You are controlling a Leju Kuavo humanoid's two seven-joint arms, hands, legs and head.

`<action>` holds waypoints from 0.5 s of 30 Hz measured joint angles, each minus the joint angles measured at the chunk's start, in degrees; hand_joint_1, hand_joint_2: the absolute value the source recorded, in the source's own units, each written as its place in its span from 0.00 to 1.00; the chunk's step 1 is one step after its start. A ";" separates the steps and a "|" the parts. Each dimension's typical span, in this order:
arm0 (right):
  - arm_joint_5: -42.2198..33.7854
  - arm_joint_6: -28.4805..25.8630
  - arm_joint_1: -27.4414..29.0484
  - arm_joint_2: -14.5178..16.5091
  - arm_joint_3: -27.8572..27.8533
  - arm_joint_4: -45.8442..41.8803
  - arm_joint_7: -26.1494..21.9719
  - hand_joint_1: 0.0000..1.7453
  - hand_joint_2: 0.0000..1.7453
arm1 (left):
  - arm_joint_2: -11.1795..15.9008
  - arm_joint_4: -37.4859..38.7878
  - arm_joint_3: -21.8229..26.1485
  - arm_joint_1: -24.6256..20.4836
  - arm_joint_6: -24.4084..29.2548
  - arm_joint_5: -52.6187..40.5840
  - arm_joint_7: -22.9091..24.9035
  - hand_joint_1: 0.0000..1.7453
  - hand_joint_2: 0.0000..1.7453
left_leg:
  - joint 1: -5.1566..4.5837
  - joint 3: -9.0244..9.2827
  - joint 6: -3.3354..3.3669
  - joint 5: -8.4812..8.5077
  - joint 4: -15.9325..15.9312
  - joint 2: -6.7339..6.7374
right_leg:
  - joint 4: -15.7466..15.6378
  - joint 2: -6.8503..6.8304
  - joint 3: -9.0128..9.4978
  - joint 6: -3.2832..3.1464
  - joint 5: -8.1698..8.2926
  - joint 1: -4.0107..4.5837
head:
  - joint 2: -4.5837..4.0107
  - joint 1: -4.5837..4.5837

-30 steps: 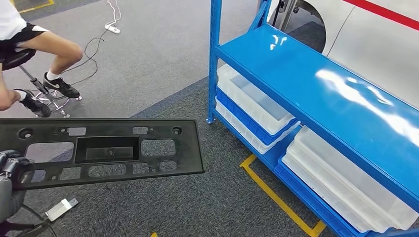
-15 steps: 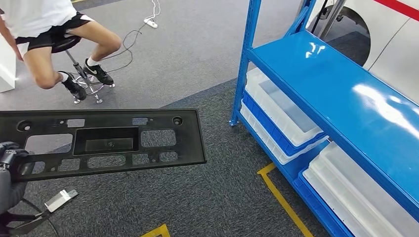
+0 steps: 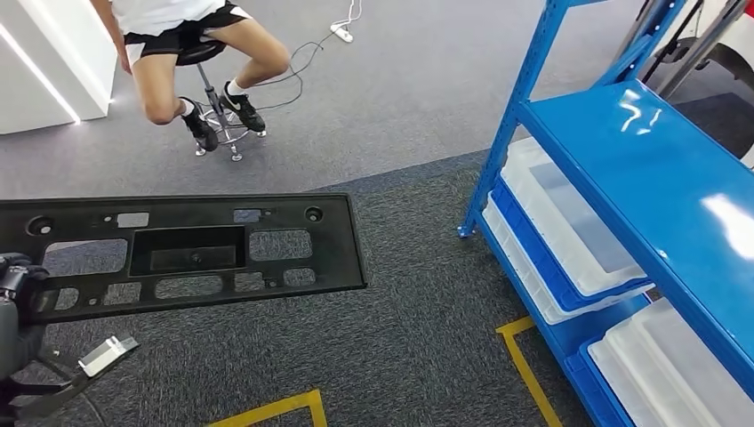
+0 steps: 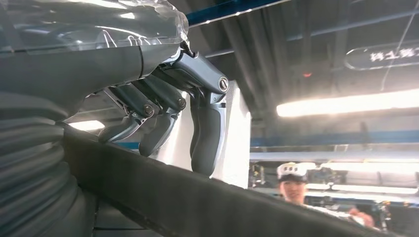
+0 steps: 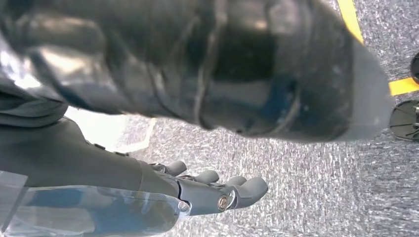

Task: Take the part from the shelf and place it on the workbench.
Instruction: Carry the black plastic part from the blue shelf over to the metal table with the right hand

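Observation:
The part [image 3: 196, 253] is a long flat black plastic panel with several cut-outs, held level above the carpet on the left of the head view. My left hand [image 3: 18, 298] grips its left end at the frame's edge. In the left wrist view the fingers [image 4: 207, 128] curl over the part's dark edge [image 4: 197, 207]. My right hand [image 5: 207, 190] hangs over the carpet with its fingers stretched out and nothing in them.
The blue shelf [image 3: 640, 178] stands on the right, with white bins [image 3: 569, 222] on its lower level. A person on a stool [image 3: 196, 53] sits at the back left beside a white cabinet [image 3: 44, 71]. Yellow tape [image 3: 525, 365] and a cable [image 3: 302, 62] lie on the floor.
The camera has turned left: the shelf slid toward the right edge and the seated person came toward the middle. The part stays in my left hand at the same place in the picture.

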 joint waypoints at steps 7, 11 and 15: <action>-0.80 -0.03 -0.03 0.20 0.00 -0.01 0.18 0.00 0.00 | 0.20 -0.07 0.02 0.19 -2.02 -0.28 0.92 1.00 1.00 | -0.20 0.08 1.13 0.45 -0.30 -4.36 | 14.33 6.54 -7.43 -0.05 -5.32 -0.34 | 0.00 0.01; -1.54 -0.48 0.27 0.74 0.00 0.02 0.18 0.00 0.00 | 0.38 -0.37 0.64 1.30 -2.34 0.07 1.66 1.00 1.00 | -0.22 -0.15 0.53 0.11 0.45 -7.22 | 1.81 10.54 -2.36 -0.58 1.32 -0.43 | 0.00 0.00; -1.95 -0.81 0.49 1.24 0.00 0.03 0.27 0.00 0.00 | 0.80 -0.94 1.75 2.67 -3.33 0.87 1.95 1.00 1.00 | 0.02 -1.12 -0.70 0.02 1.32 -8.38 | 0.24 9.10 -1.73 -1.16 1.56 -0.30 | 0.00 -0.01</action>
